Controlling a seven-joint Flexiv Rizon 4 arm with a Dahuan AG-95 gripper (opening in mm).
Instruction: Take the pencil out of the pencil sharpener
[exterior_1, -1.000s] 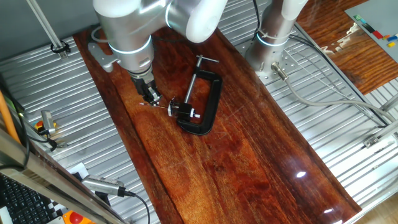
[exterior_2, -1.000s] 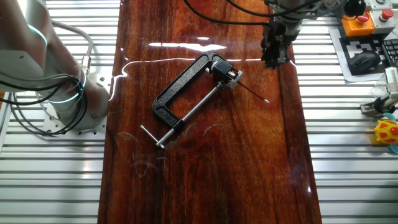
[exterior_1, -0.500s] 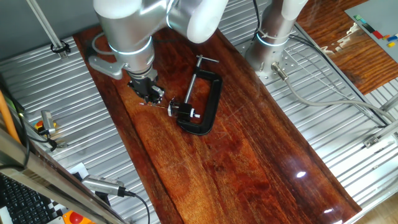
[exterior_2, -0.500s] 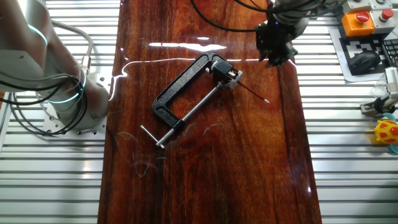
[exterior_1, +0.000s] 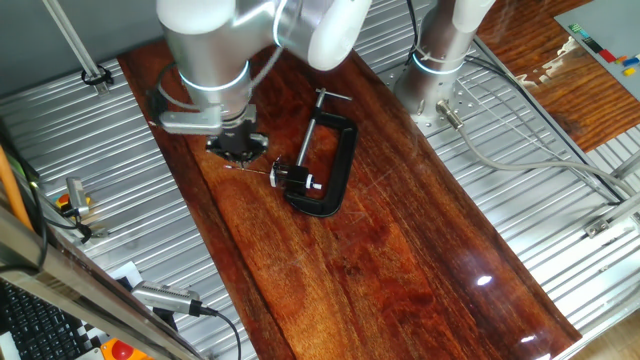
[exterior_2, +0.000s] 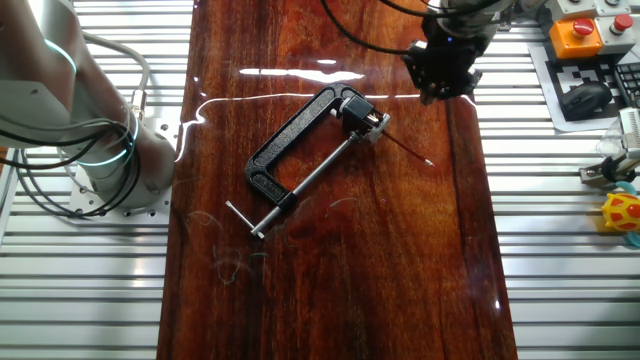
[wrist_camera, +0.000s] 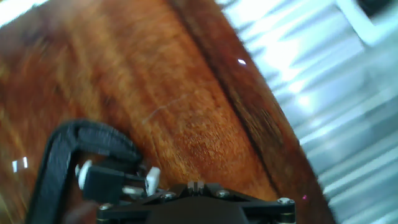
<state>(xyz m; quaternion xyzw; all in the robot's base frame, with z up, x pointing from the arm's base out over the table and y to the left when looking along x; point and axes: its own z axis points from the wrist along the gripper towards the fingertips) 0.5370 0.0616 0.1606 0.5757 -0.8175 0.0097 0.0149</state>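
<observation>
The pencil sharpener (exterior_1: 296, 180), a tiny black block with silvery bits, sits in the mouth of the black C-clamp (exterior_1: 338, 160) on the wooden board. The pencil (exterior_1: 255, 169), a thin dark stick, pokes out of it toward the left. In the other fixed view the pencil (exterior_2: 408, 148) runs from the sharpener (exterior_2: 368, 122) down to the right. My gripper (exterior_1: 238, 148) hovers near the pencil's free end, apart from it, fingers together and empty; it also shows in the other fixed view (exterior_2: 440, 88). The blurred hand view shows the sharpener (wrist_camera: 113, 180) and the closed gripper (wrist_camera: 196, 186); the pencil is not visible there.
The clamp's silver screw rod (exterior_2: 305, 178) runs up to a T-handle (exterior_2: 243, 219). The wooden board (exterior_1: 400, 270) lies on ribbed metal tables. A second arm's base (exterior_1: 440, 50) stands at the back. An orange button box (exterior_2: 578, 35) and small items lie beside the board.
The hand has turned about its axis above the pencil's free end. The pencil, sharpener and clamp have not moved.
</observation>
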